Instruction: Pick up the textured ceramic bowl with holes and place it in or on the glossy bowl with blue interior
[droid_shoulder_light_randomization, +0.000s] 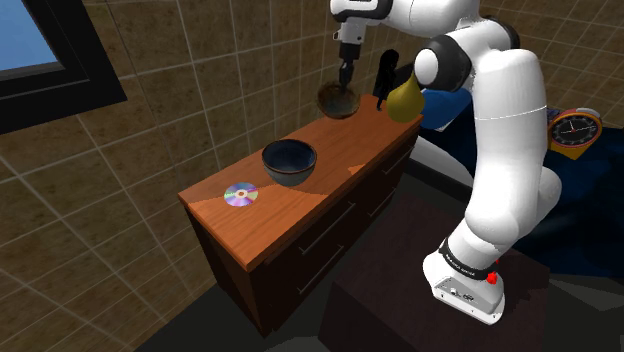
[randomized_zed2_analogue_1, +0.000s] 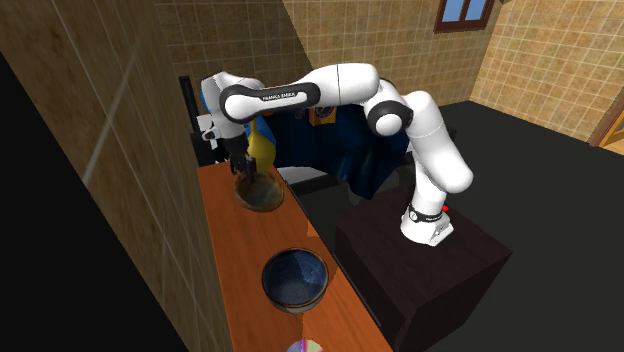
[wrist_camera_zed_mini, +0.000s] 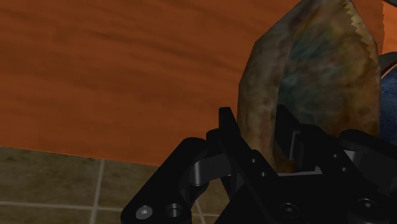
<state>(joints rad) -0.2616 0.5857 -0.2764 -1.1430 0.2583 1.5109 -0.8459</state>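
Wrist view showed the gripper (wrist_camera_zed_mini: 256, 127) clamped on the rim of the brown bowl (wrist_camera_zed_mini: 312, 70) (so it hung tilted), well apart from the blue bowl (droid_shoulder_light_randomization: 289, 160).

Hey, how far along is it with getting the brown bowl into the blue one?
Done: the hand grips the brown textured bowl by its rim. In hand: the bowl hangs tilted, seemingly just off the wooden counter near one end. Left: bringing it to the blue-lined bowl, which sits empty mid-counter, and letting go there.
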